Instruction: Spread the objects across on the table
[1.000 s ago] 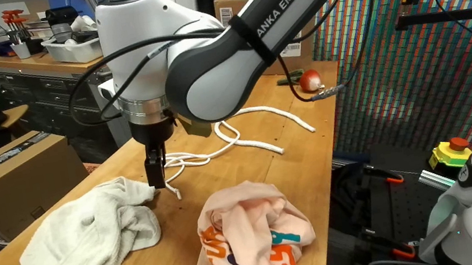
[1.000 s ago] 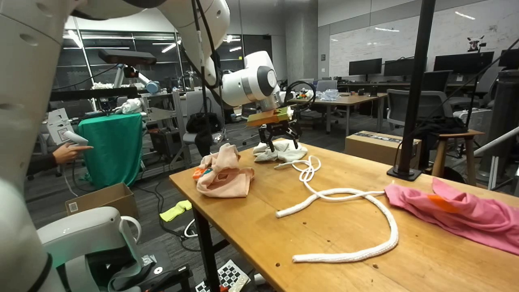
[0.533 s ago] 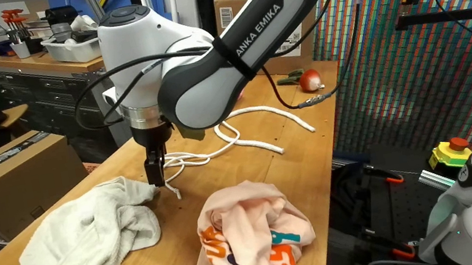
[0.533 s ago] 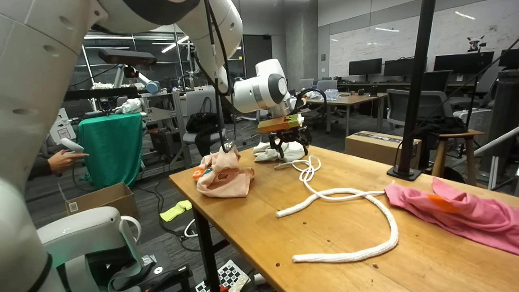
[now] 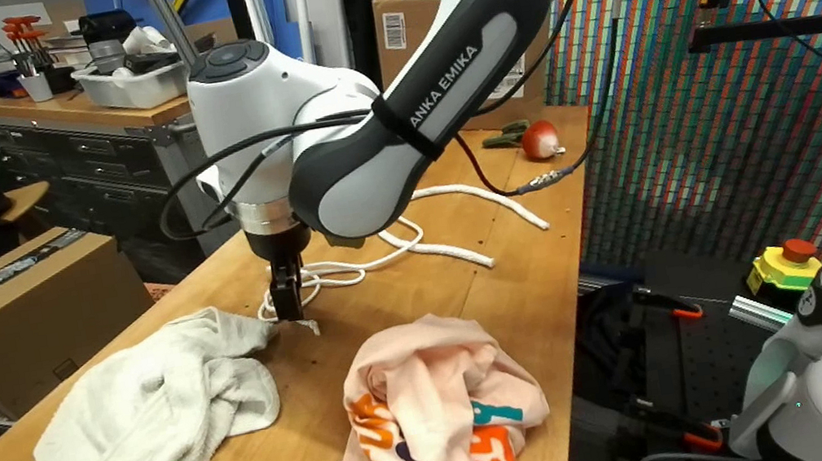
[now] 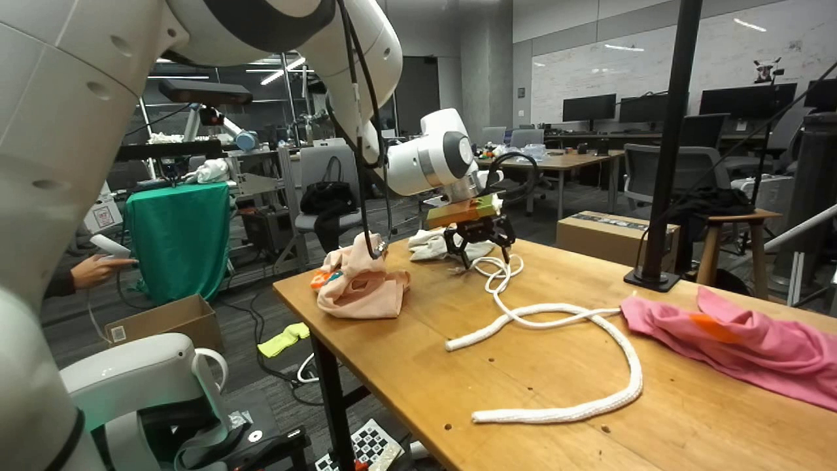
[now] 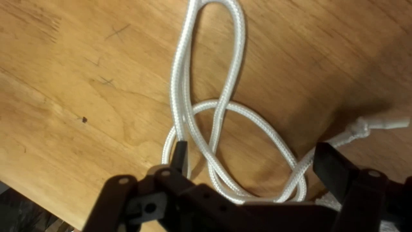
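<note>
My gripper (image 7: 252, 154) hangs open above the table (image 6: 425, 333), its fingers spread over the loops of the thin white cord (image 7: 238, 42). The cord's knotted end passes by the right finger in the wrist view; I cannot tell whether they touch. Close to the gripper (image 5: 290, 315) lies the crumpled off-white cloth (image 5: 151, 412). The peach cloth (image 5: 442, 423) with orange print sits bunched at the near end. Farther along, the white curved strip (image 6: 633, 373) crosses the cord. In the exterior views also appear the pink cloth (image 6: 758, 340) and the small red ball (image 5: 541, 140).
A black pole (image 6: 660, 163) stands on a base at the table's edge. Beside the red ball lies a dark green item (image 5: 503, 137), with a cardboard box (image 5: 410, 16) behind. Another cardboard box (image 5: 38, 322) sits beyond the table's side.
My gripper has moved a little along the table and lower, over the looped cord, still close to the off-white cloth. It stays open. The cloths lie where they were.
</note>
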